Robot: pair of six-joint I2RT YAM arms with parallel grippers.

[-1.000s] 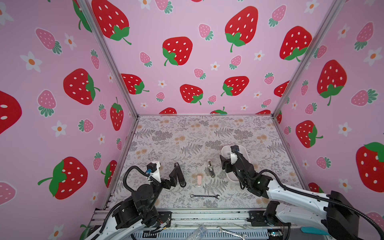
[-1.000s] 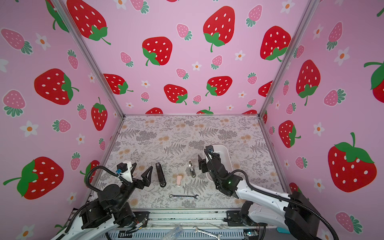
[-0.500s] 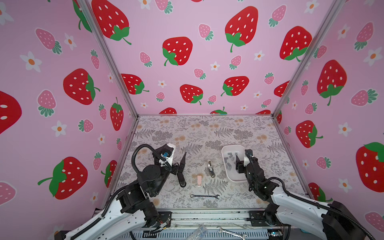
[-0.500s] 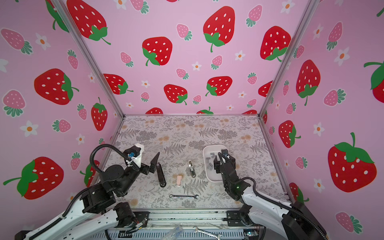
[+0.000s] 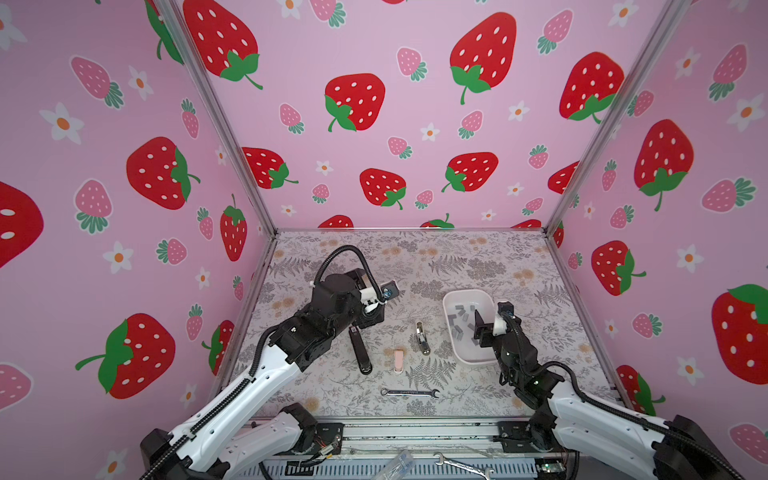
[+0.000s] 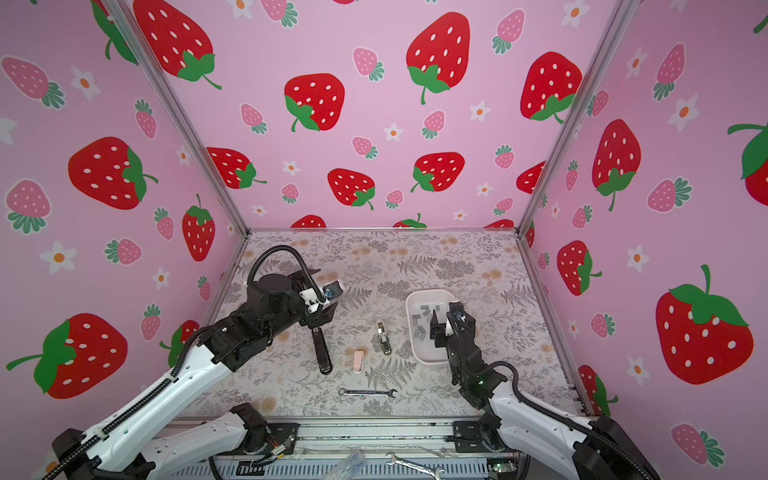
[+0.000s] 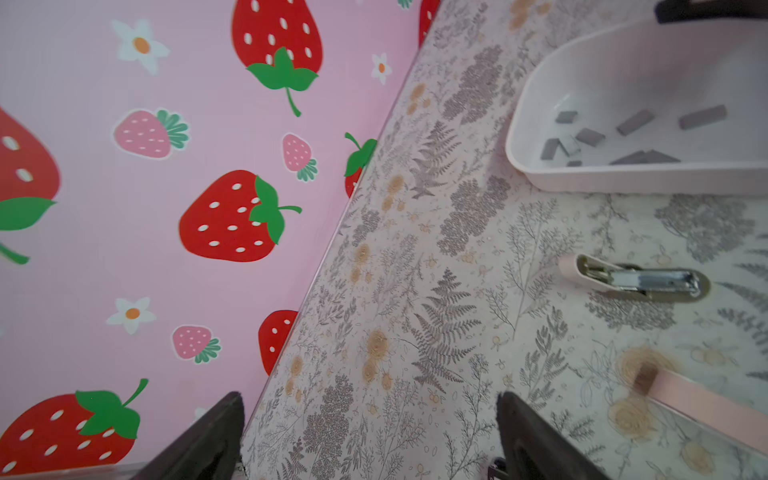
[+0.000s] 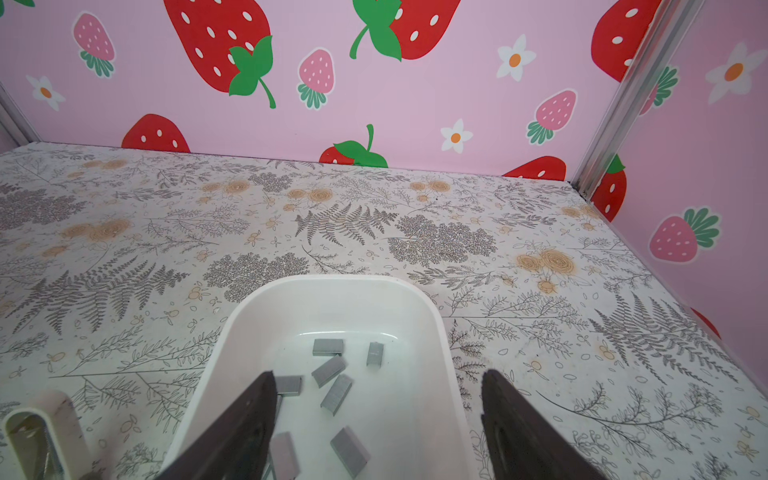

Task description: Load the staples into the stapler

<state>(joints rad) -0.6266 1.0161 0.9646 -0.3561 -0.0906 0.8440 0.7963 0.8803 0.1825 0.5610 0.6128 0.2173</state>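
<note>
Moved since a second ago — left gripper (image 7: 370, 449), from the near edge out over the floral mat (image 5: 415, 266); right gripper (image 8: 378, 374), to the right. Jaws: left wide, empty; right wide, empty, held well above the white tray (image 8: 332, 282). Contents: staples (image 8: 332, 370) loose in tray, some touching; stapler (image 7: 636, 280) open on mat nearby. Risks: a descending finger hits the wall, shoving the tray; flat strips slip or lift doubled. Writing: none legible — label on black bar (image 5: 360, 351) too small
</note>
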